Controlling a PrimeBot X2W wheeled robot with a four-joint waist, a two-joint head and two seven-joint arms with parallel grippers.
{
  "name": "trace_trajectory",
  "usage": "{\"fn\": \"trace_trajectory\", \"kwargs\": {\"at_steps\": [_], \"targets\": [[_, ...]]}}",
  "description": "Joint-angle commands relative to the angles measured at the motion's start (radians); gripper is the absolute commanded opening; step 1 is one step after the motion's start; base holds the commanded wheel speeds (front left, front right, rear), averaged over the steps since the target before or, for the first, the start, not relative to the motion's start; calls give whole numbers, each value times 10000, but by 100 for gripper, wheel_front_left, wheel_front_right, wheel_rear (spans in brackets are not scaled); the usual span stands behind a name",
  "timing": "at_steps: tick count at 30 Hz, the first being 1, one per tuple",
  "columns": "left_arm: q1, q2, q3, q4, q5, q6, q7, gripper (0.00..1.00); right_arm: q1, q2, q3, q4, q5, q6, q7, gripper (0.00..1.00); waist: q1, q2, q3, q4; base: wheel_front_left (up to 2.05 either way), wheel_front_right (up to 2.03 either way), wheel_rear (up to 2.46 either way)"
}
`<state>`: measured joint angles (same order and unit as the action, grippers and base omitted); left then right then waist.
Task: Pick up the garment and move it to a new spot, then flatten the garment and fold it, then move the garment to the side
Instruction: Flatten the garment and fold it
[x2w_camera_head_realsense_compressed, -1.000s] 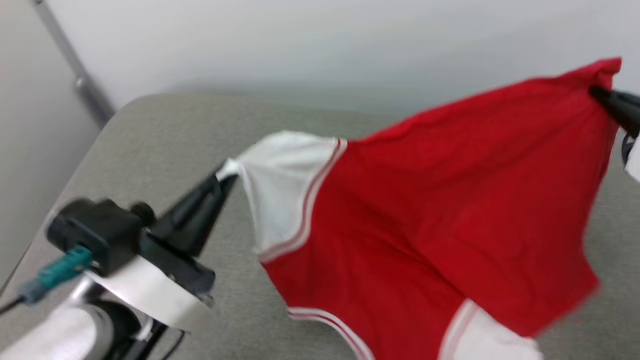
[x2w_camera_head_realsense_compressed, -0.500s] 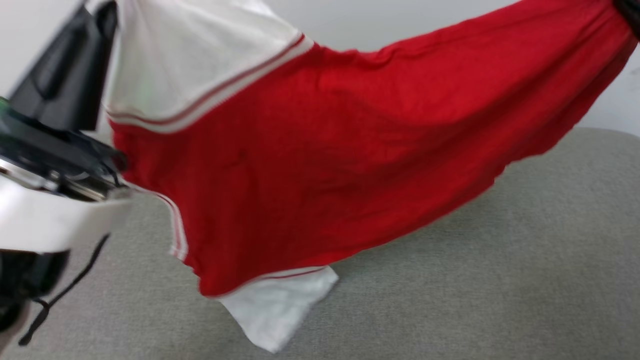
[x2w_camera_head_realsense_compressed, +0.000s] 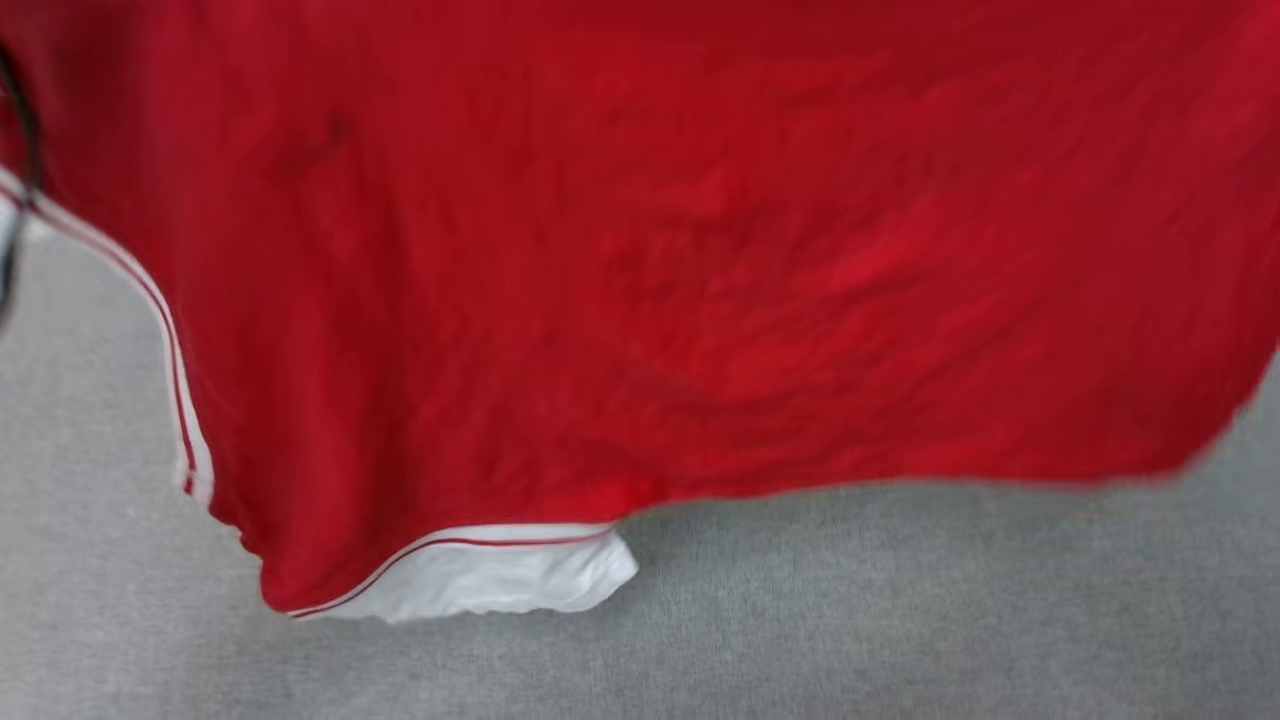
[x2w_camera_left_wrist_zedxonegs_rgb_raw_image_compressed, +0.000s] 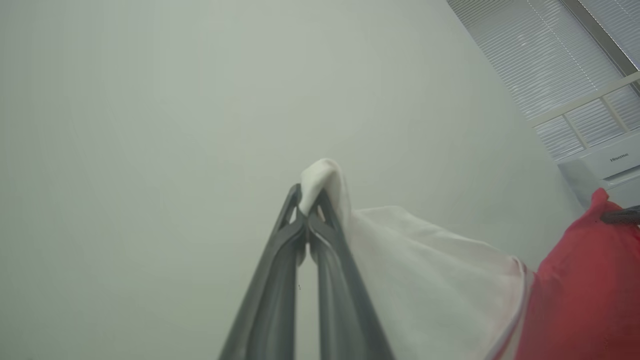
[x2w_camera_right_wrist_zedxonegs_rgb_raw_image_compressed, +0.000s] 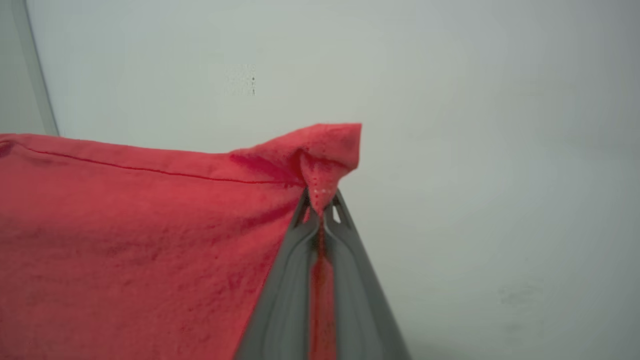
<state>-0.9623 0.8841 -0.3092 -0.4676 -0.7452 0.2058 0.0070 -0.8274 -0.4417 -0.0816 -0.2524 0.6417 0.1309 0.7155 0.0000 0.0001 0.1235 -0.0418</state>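
Holds the shirt (x2w_camera_head_realsense_compressed: 640, 250) aloft, spread wide above the grey surface (x2w_camera_head_realsense_compressed: 900, 620), low white sleeve near it, contact unclear. Pinches a white sleeve tip tight in the left tool (x2w_camera_left_wrist_zedxonegs_rgb_raw_image_compressed: 309, 200), a red corner tight in the right tool (x2w_camera_right_wrist_zedxonegs_rgb_raw_image_compressed: 320, 205). Looks past pickup; leaves laying at a new spot, flattening, folding, setting aside. Faces plain pale wall (x2w_camera_right_wrist_zedxonegs_rgb_raw_image_compressed: 475, 100); blinds (x2w_camera_left_wrist_zedxonegs_rgb_raw_image_compressed: 545, 55) off to one side.

Matt cloth over cloth.
The garment (x2w_camera_head_realsense_compressed: 700, 250) was soft knit; grey surface (x2w_camera_head_realsense_compressed: 900, 620), coarse weave; left gripper (x2w_camera_left_wrist_zedxonegs_rgb_raw_image_compressed: 308, 199) fingers (x2w_camera_left_wrist_zedxonegs_rgb_raw_image_compressed: 275, 290), smooth dark plastic.
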Motion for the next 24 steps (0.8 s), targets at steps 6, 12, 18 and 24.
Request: {"fn": "trace_trajectory", "kwargs": {"at_steps": [6,12,18,24], "targets": [[-2375,-319,-64,1399,116,-779,94,0,-1536,158,-141,276,-371,-3,-234,0,0,-1,1776,-69,0,0,0],[-5415,-1144,-655,3906,656,-1720,77,0,-3696,169,186,1576,-937,-3,-1039,0,0,-1,3313,40,0,0,0],[-7780,-2091,-1126,6380,1255,-2261,-392,0,-5474,-78,578,3335,-1635,-5,-2076,0,0,-1,4503,242,0,0,0],[-9208,-2644,-1432,8057,1723,-2657,-1039,0,-6757,65,630,4866,-1986,-5,-3070,0,0,-1,5340,310,0,0,0]]}}
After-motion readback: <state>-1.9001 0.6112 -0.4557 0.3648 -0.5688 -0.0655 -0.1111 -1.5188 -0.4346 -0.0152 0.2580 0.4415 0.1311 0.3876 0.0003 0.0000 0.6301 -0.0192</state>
